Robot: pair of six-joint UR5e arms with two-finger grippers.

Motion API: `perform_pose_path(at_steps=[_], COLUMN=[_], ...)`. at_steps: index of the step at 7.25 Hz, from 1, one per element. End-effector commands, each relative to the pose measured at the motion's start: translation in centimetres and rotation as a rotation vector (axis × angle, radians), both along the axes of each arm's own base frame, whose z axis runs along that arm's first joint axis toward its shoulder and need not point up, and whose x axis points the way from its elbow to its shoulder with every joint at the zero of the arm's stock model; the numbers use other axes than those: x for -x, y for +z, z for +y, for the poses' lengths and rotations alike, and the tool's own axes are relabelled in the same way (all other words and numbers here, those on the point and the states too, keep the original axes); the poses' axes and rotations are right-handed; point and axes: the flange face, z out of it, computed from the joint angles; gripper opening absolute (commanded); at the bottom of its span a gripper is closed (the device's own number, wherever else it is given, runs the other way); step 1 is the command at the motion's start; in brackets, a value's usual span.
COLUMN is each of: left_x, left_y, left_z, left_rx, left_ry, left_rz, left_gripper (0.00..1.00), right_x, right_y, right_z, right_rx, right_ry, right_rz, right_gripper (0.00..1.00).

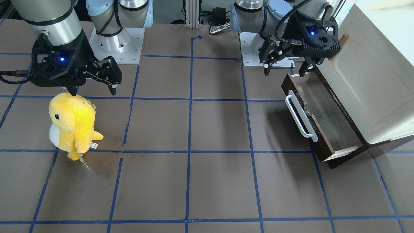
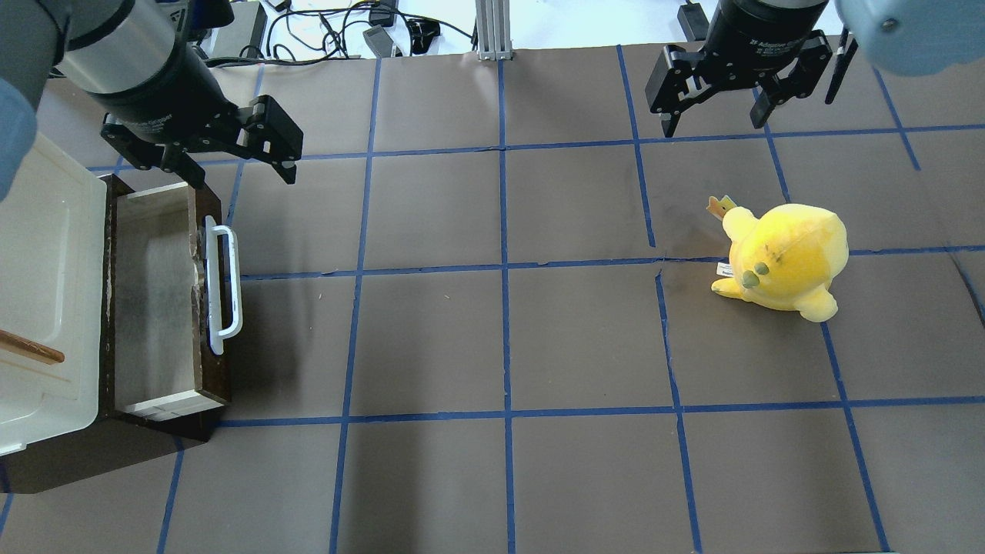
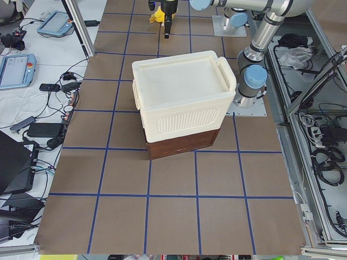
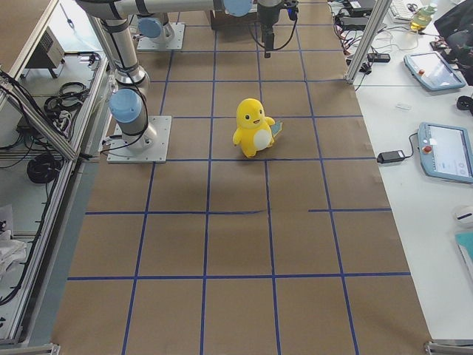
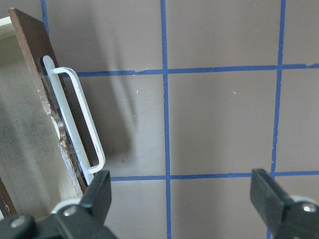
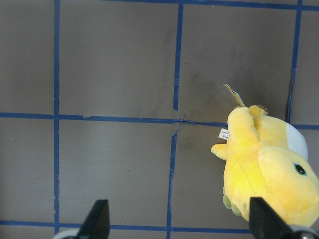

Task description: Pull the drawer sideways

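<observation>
Left claw (image 2: 237, 163): wide open, empty.
Drawer (image 2: 154, 308): below this claw, drawn well out of cabinet (image 2: 46, 254).
Handle (image 2: 223, 285): beside one finger, untouched.
Right claw (image 2: 712, 115): open, empty.
Progress: pull looks done; nothing evidently left.

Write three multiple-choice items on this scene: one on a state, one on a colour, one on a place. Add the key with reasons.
1. The drawer is: A) shut; B) pulled out; C) upside down.
2. Its bar handle is: A) white; B) brown; C) blue.
3. The yellow plush toy stands: A) in the drawer; B) on the table near the right pincer; C) on the drawer's front.

Key: 1 B, its pale inside lies exposed from above. 2 A, it shows white against the dark front. 3 B, the right wrist view shows it on the table.
</observation>
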Motion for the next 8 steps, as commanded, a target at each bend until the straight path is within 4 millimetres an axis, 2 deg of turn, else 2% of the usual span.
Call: perform_pose_path(at_steps=[1, 3, 8], left_x=[-0.16, -0.15, -0.40], left_y=[-0.08, -0.27, -0.28], left_z=[-0.34, -0.90, -0.87], left_rx=[0.014, 0.010, 0.010], left_ry=[-0.008, -0.010, -0.007], left_rz=[0.006, 0.007, -0.004], left_gripper=[1.00, 1.00, 1.00], right_x=[0.00, 0.00, 0.00], right_y=[0.00, 0.00, 0.00], right_z=[0.00, 0.00, 0.00], right_rx=[0.000, 0.000, 0.000], right_ry=[0.000, 0.000, 0.000], right_rz=[0.000, 0.000, 0.000], right_gripper=[1.00, 1.00, 1.00])
